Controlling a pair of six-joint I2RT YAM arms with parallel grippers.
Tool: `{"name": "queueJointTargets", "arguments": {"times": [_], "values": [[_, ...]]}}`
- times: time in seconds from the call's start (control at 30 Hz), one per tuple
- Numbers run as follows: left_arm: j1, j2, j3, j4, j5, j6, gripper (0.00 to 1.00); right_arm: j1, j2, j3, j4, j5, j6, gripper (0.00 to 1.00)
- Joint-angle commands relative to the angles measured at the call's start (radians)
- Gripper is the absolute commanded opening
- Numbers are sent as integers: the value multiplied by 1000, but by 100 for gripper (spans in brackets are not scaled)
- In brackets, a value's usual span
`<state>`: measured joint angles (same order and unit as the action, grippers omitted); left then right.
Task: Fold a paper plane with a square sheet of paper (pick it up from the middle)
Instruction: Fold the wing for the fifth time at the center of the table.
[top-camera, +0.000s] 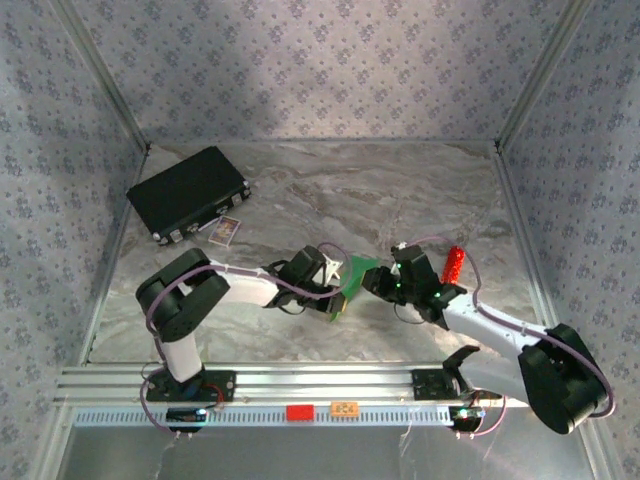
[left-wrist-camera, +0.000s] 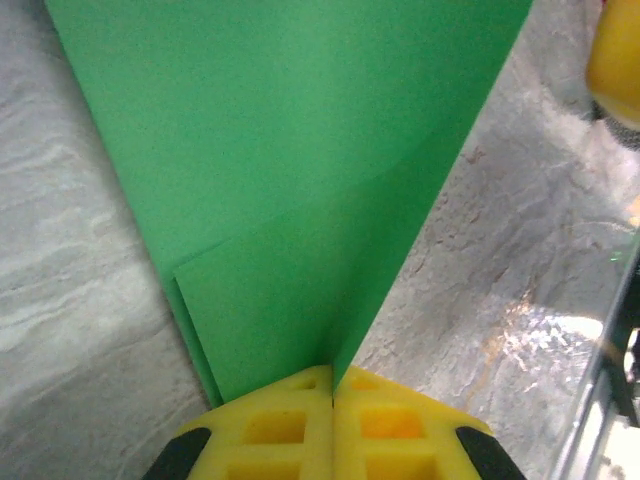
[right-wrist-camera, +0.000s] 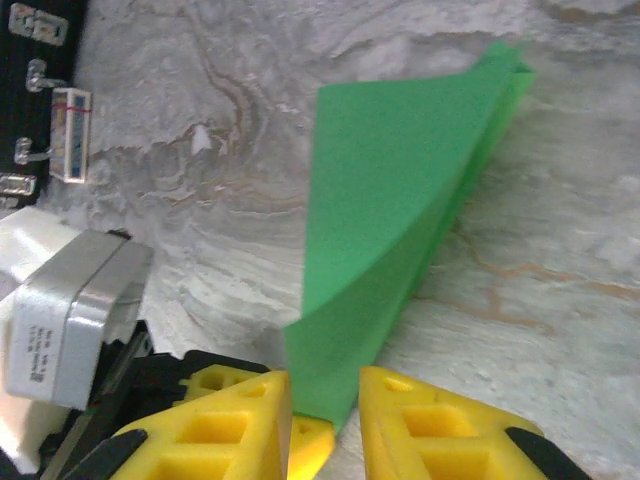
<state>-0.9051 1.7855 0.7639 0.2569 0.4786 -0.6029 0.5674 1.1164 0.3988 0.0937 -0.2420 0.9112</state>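
Between both arms, folded green paper (top-camera: 358, 272): left gripper (left-wrist-camera: 332, 385) clamps it; right gripper (right-wrist-camera: 325, 400) narrowly apart around edge.

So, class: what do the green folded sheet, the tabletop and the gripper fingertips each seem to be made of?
Green sheet: thin matte paper, judging by its crisp layered folds.
Tabletop: looks like grey veined marble, perhaps only a print; faintly glossy.
Fingertips: yellow, matte, with square hollows, probably moulded or printed plastic.
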Motion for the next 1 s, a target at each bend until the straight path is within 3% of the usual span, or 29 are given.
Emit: {"name": "queueJointTargets", "arguments": {"times": [0.0,0.4,0.97], "values": [[17,24,-31,96,93,-55,0,-3,28,-11,94,-67,-40,25],[66,74,-66,231,175,-175,0,-8,188,28,222,-186,-56,17],[89,87,-118,337,155,-304,0,-82,299,20,340,-280,-41,16]]}}
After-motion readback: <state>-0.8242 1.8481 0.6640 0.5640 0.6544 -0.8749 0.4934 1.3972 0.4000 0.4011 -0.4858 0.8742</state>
